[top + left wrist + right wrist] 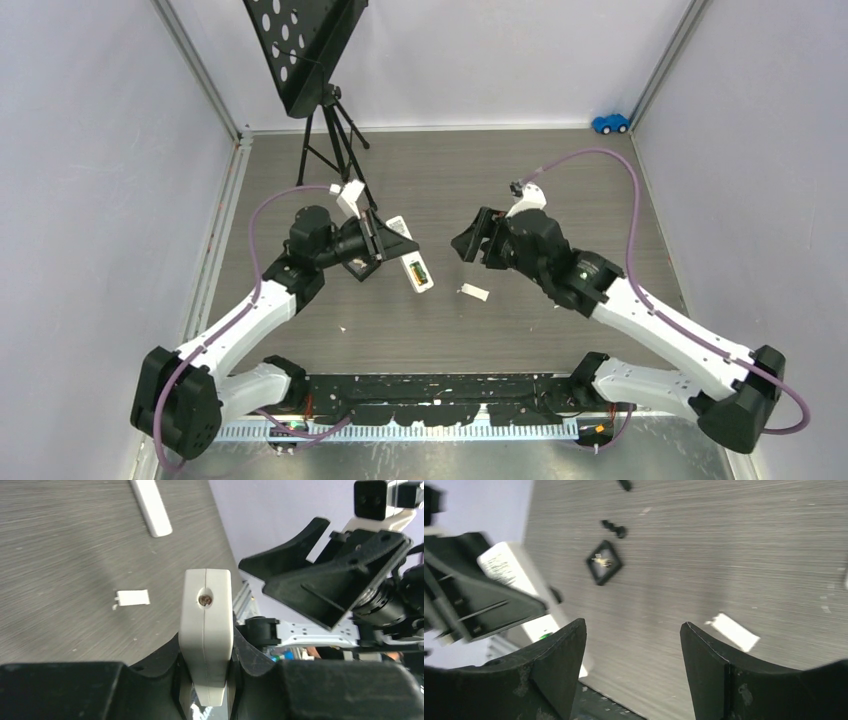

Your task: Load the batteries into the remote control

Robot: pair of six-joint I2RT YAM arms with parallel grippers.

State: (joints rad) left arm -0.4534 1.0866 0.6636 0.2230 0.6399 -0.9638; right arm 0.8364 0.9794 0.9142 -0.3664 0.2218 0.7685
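The left gripper (206, 656) clamps the slim white plastic remote control (206, 605); the right gripper (631, 626) gapes wide, empty.
The remote is held tilted, probably so its bay faces the right arm, and 1 green-wrapped battery (421, 271) sits inside. A small white battery cover (473, 291) lies at 4 o'clock of the remote, a black square tray (360, 268) at 9. I cannot spot any other batteries.

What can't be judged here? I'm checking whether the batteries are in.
1. Batteries: top view, a green speck in the remote, too small to count.
2. Remote's bay: left wrist view, the left gripper covers all but its end.
3. Black tray contents: right wrist view, blurred.
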